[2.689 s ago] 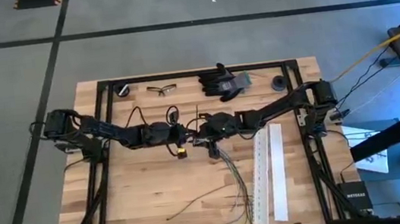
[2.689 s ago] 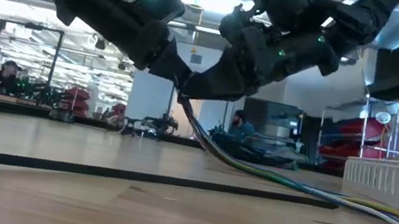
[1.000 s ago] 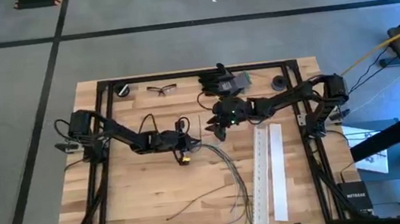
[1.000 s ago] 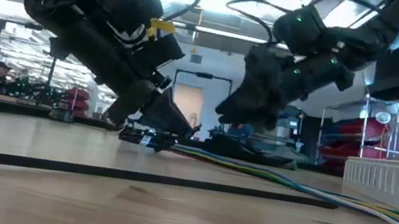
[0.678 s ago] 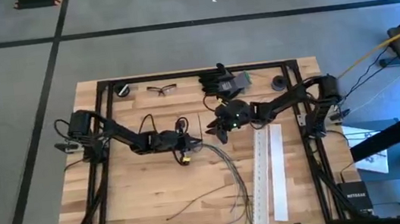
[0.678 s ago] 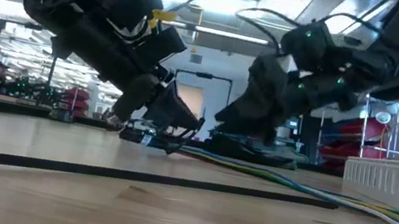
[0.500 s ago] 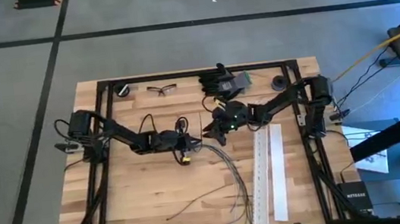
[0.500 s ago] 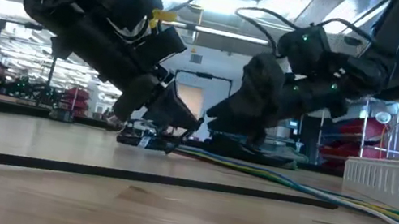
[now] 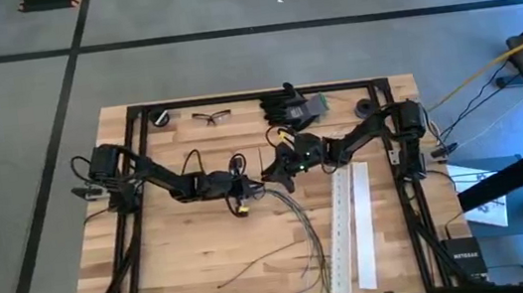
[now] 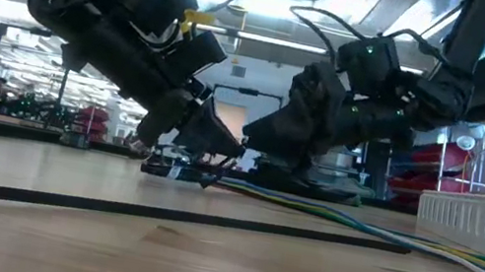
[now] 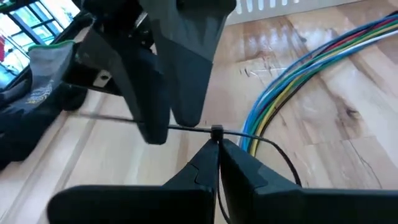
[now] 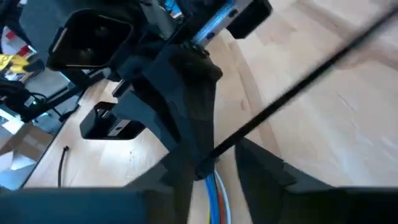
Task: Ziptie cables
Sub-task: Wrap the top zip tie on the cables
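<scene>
- Cables (image 9: pixel 299 224) lie in a bunch at the middle of the worktop (image 9: pixel 184 246), fanning toward the bottom of the high view.
- Left fingers (image 11: pixel 219 163) are clenched on the zip tie (image 11: pixel 186 129) at its small head.
- Right gripper (image 9: pixel 270 172) sits just beside; I cannot tell if it grips.
- Tie tail could slip out if the right arm pulls crooked.
- White strips (image 9: pixel 349 226), gloves (image 9: pixel 289 106) and glasses (image 9: pixel 210 118) lie clear.

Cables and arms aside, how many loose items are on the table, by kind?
white strips: 2
safety glasses: 1
small round black items: 2
pile of dark gloves: 1
Total: 6
</scene>
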Robot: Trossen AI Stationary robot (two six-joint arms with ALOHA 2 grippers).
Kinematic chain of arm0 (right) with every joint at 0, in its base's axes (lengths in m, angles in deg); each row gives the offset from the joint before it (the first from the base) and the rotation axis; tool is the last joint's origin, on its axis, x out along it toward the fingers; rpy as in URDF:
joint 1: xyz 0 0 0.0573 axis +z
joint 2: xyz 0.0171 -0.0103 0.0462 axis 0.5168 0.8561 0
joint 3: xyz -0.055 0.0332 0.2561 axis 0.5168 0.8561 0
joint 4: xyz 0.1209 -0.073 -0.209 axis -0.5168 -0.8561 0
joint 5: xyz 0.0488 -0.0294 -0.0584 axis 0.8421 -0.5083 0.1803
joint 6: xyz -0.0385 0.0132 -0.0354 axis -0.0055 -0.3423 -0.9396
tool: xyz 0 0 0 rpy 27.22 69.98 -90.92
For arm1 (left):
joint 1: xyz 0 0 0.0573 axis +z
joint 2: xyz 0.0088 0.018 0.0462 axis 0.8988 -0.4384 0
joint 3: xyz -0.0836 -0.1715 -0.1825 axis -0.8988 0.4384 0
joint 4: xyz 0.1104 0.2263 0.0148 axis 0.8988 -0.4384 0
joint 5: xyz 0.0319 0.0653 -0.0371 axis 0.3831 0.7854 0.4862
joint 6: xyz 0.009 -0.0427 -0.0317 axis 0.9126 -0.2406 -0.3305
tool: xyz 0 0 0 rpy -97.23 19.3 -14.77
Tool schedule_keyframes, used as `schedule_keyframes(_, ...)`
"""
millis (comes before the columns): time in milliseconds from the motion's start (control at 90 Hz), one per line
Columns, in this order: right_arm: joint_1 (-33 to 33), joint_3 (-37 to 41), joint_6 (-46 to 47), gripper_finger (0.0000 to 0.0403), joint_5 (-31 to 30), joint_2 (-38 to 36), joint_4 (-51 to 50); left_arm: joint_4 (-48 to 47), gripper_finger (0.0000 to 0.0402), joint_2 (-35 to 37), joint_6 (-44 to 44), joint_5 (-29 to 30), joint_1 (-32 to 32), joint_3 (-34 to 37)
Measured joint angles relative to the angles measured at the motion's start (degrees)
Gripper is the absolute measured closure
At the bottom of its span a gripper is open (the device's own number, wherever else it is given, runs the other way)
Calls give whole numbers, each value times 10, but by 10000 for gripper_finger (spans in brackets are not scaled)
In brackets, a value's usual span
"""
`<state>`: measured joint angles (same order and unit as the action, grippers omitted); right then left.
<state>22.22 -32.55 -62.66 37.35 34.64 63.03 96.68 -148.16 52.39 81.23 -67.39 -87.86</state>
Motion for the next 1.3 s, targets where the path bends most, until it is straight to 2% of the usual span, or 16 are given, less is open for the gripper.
schedule_keyframes(78, 9, -2, -18, 389, -1, 0, -1, 0, 402, 1, -1, -2, 0, 0)
schedule_keyframes(178, 20, -3, -56, 397, -25, 0, -4, 0, 402, 1, -2, -2, 0, 0)
schedule_keyframes(556, 75, -14, -240, 403, -314, -17, -39, -30, 402, 1, 1, -21, -6, 0)
schedule_keyframes(722, 72, -20, -328, 403, -433, -78, -118, -75, 402, 1, 10, -19, -20, 0)
schedule_keyframes(922, 42, -21, -400, 403, -524, -197, -230, -109, 402, 1, 32, -5, -39, 0)
schedule_keyframes(1022, 30, -21, -409, 403, -519, -256, -275, -110, 402, 1, 40, 9, -43, 0)
schedule_keyframes(1100, 31, -21, -366, 402, -498, -291, -305, -103, 402, 2, 28, 10, -37, 0)
schedule_keyframes(1211, 41, -21, -251, 402, -453, -320, -384, -97, 402, 11, 20, 15, -31, 0)
schedule_keyframes(1300, 41, -20, -115, 399, -368, -323, -450, -97, 402, 23, 19, 15, -32, 0)
